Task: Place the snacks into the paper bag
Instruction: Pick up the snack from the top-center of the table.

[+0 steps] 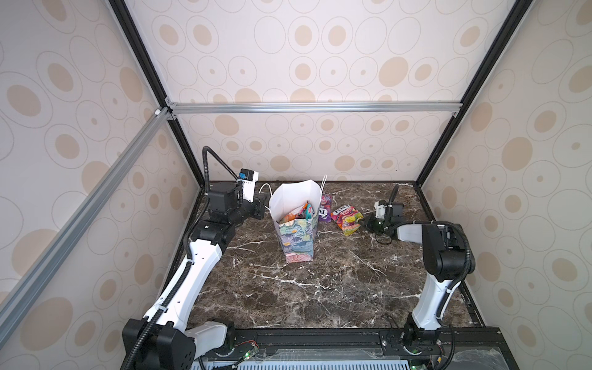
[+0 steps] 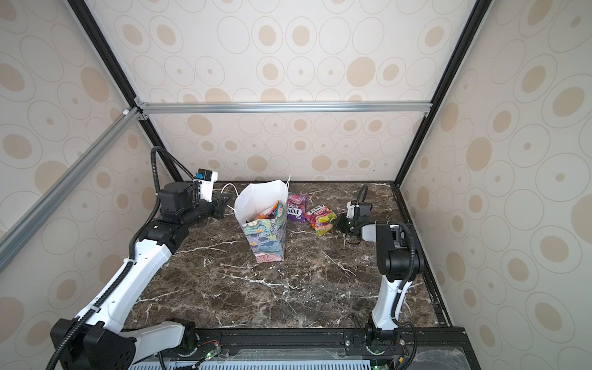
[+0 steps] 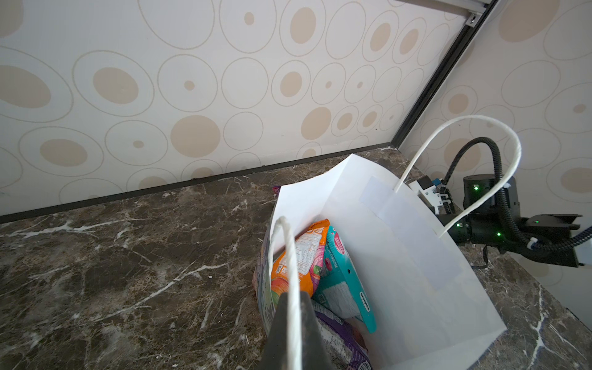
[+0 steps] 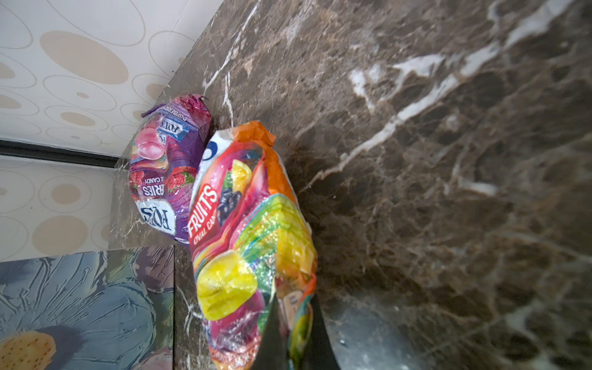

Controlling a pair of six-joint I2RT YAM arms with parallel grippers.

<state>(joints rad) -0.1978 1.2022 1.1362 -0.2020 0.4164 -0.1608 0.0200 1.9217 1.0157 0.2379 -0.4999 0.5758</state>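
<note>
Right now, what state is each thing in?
paper bag: upright, mouth open.
left tool: shut on handle cord.
right tool: shut on Fruits pouch.
Fruits pouch: on the table, one end gripped.
purple Berries pouch: lying loose on the table.
orange pouch: inside the bag.
teal-white pouch: inside the bag.
second purple pouch: inside the bag.

The paper bag [image 1: 296, 237] stands open, floral outside, white inside, with white cord handles. Inside it lean an orange pouch [image 3: 301, 256], a teal-white pouch [image 3: 342, 288] and a purple pouch [image 3: 349, 349]. Just beside the bag lies a purple FOX'S Berries pouch [image 2: 296, 208]. Next to that, farther from the bag, lies a crinkled red-yellow FOX'S Fruits pouch [image 2: 320, 219].
</note>
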